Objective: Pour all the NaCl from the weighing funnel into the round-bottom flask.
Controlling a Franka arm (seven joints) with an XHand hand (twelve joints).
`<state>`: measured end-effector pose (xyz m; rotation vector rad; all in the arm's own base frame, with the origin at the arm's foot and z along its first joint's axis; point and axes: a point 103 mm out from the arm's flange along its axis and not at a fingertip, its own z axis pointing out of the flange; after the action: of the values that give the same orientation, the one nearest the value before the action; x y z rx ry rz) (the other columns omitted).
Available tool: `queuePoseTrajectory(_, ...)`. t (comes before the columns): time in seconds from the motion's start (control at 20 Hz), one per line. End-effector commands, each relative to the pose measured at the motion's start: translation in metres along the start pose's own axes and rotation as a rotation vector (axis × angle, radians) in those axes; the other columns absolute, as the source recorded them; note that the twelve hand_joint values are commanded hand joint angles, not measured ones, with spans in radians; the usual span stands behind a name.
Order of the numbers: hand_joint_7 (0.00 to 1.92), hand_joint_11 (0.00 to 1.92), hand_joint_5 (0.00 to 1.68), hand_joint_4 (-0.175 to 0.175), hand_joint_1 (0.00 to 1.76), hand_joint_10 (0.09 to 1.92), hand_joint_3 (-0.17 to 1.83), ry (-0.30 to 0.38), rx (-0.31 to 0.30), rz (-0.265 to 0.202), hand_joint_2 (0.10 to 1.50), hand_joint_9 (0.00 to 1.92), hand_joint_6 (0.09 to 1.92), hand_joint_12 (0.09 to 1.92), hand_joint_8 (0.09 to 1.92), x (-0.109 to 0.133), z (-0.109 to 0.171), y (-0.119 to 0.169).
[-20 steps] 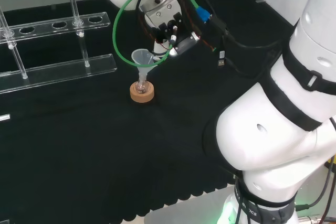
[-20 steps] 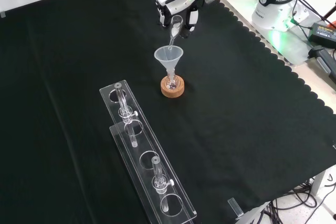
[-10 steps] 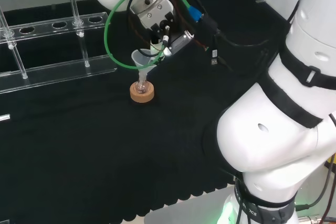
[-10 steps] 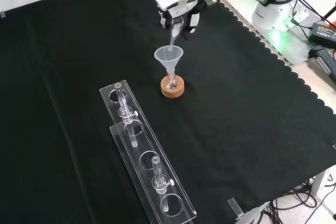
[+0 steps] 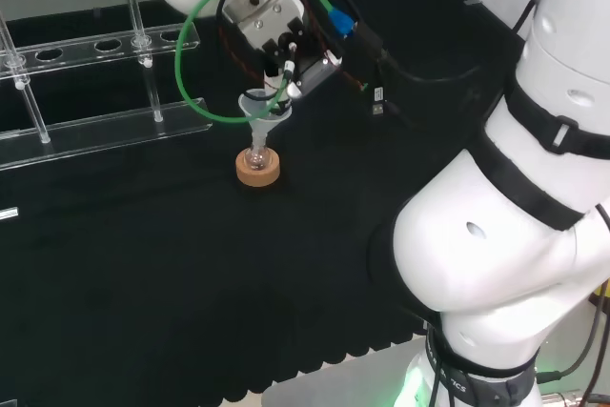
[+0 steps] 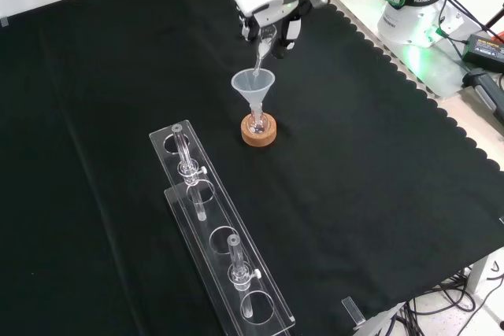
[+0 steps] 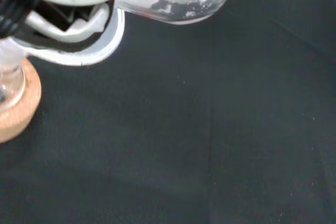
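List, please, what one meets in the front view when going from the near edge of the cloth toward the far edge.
Clear rack → cork ring with the round-bottom flask → funnel → weighing funnel → hand.

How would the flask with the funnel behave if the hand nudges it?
Probably tippy: the wide funnel stands high above the small round-bottom flask. It merely rests in a cork ring, which could slide on the cloth. Likely fragile glass.

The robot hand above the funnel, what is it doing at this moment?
The hand holds a clear weighing funnel, tilted so that its narrow tip points down into the mouth of a plastic funnel. That funnel sits in the neck of a small round-bottom flask, which rests on a cork ring. In the wrist view, white grains cling inside the weighing funnel, so pouring seems unfinished.
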<state>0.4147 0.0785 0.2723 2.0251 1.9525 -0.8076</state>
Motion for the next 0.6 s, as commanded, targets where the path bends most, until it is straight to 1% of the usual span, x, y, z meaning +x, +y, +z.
queuePoseTrajectory(0.05, 1.76, 1.75, 1.62, -0.175, 1.23, 0.09, 0.91, -0.102, 0.034, 0.023, 0.42, 1.84, 0.14, 0.51, 0.51, 0.006, 0.01, 0.001)
queuePoseTrajectory(0.3, 1.76, 1.75, 1.62, -0.175, 1.23, 0.09, 0.91, -0.109, 0.056, 0.02, 0.42, 1.84, 0.14, 0.51, 0.51, 0.009, 0.016, 0.004)
queuePoseTrajectory(0.6, 1.76, 1.75, 1.62, -0.175, 1.23, 0.09, 0.91, -0.096, 0.072, 0.019, 0.42, 1.84, 0.14, 0.5, 0.51, 0.009, 0.026, 0.003)
